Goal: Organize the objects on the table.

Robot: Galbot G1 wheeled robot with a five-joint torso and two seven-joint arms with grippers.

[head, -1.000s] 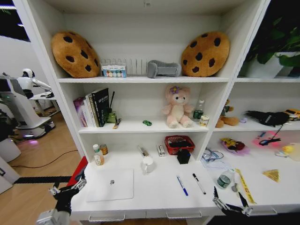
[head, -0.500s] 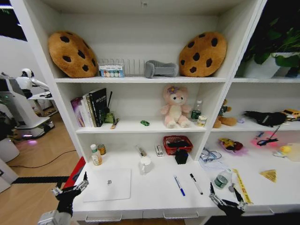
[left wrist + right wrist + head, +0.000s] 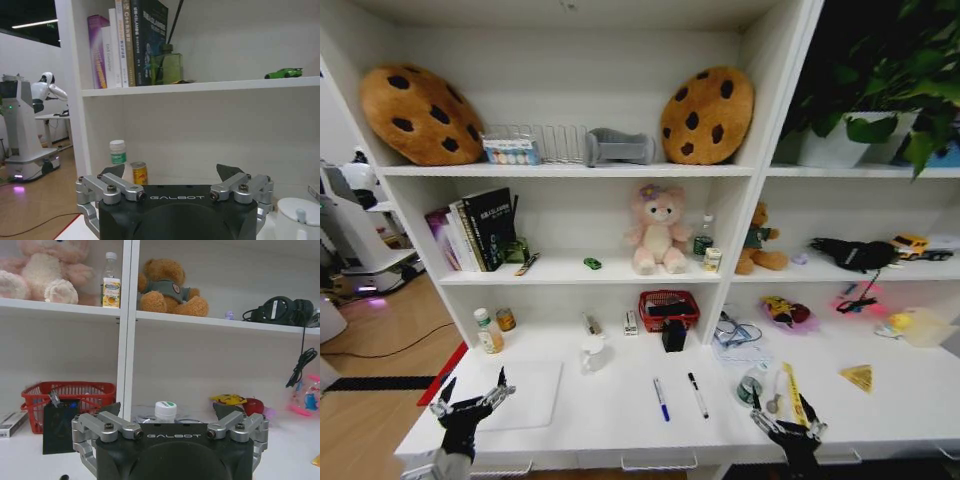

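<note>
The camera has swung right; 2 pens, blue pen (image 3: 661, 399) and black pen (image 3: 697, 394), lie at 6 o'clock; left gripper (image 3: 470, 403) and right gripper (image 3: 787, 431) both spread.

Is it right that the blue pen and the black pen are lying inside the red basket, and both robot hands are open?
Not quite. The blue pen and black pen lie on the bare table in front of the red basket, as the head view shows. The rest is right: the left gripper and right gripper are both open.
</note>
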